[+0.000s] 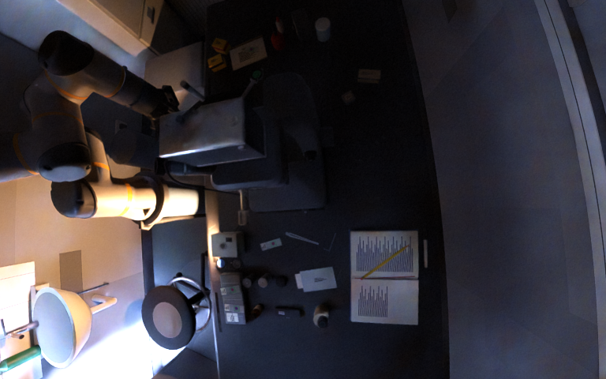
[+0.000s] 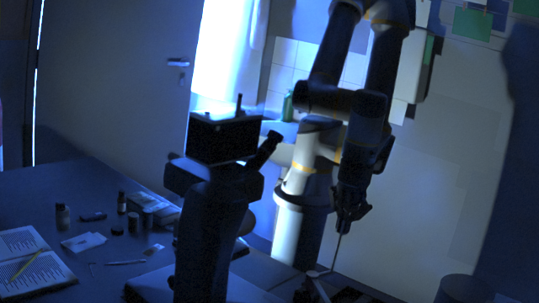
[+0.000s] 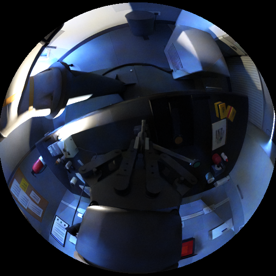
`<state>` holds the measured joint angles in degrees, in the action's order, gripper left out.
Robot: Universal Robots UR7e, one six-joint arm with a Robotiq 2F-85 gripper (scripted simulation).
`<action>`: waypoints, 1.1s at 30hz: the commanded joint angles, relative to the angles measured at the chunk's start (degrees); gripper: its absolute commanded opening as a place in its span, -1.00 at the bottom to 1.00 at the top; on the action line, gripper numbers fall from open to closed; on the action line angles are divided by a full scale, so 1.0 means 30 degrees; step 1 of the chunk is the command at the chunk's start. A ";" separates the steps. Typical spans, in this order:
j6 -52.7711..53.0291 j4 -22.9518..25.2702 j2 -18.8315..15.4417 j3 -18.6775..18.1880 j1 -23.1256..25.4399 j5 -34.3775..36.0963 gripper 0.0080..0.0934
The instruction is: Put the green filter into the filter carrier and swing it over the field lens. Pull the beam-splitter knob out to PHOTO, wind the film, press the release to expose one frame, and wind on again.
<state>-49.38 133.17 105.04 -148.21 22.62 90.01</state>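
My gripper (image 2: 343,225) (image 3: 142,140) hangs behind the microscope, at the rear edge of the table, with a thin rod standing up between its fingertips. The rod (image 2: 337,248) rises from a small stand at the table's edge. A long arm (image 3: 172,153) runs from there to the round green filter (image 3: 196,163) (image 1: 256,75), which sits at its far end beside the microscope's base. The box-shaped camera (image 1: 208,132) (image 2: 223,136) tops the dark microscope (image 2: 210,219). The gripper is closed on the thin rod.
An open notebook (image 1: 384,277) with a yellow pencil lies on the table's near side. Slides, small bottles and a card (image 1: 317,279) are scattered beside it. Yellow boxes (image 1: 217,53) and a white cup (image 1: 322,27) sit at the table's far end.
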 commanded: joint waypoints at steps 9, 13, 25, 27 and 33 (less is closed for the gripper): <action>0.0001 0.0015 -0.0001 0.0005 -0.0001 -0.0003 -1.00; 0.0024 0.0016 -0.0005 0.0007 0.0002 -0.0003 -1.00; 0.0517 0.0049 -0.0090 0.0060 0.0070 -0.0003 -1.00; 0.0691 0.0060 -0.0120 0.0078 0.0093 -0.0003 -1.00; 0.1404 0.0106 -0.0244 0.0156 0.0188 -0.0003 -1.00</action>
<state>-45.13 133.35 104.35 -147.76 23.19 90.10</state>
